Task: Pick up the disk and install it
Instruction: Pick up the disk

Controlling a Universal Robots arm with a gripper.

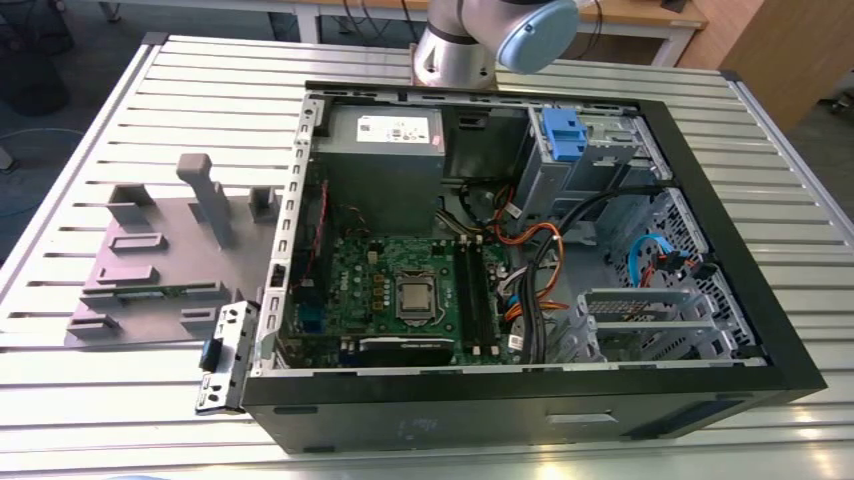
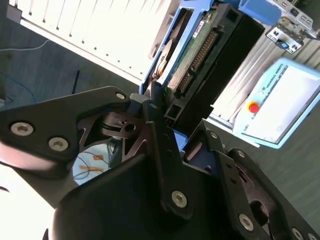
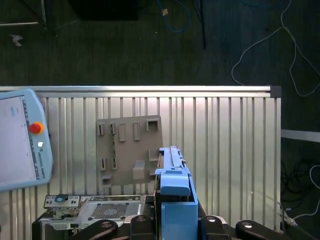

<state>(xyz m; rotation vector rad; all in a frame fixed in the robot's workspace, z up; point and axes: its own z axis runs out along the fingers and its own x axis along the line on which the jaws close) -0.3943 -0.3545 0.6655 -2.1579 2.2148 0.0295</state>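
In the second wrist view the disk (image 2: 197,52) stands on edge between my black fingers (image 2: 152,107), showing its green circuit-board side and connector row inside the blue carrier frame. My gripper (image 2: 172,112) is shut on it. The first wrist view looks along the disk (image 3: 174,187), so its blue carrier edge sticks out from the gripper (image 3: 175,222), high above the slatted table (image 3: 235,150). In the exterior view the arm (image 1: 494,40) rises behind the open computer case (image 1: 534,250).
The case lies open on the slatted metal table (image 1: 134,400), with the motherboard (image 1: 400,290), cables and a drive cage holding a blue carrier (image 1: 567,135). A grey fixture plate (image 1: 160,260) (image 3: 130,150) lies beside the case. A teach pendant (image 3: 20,140) (image 2: 280,105) rests on the table.
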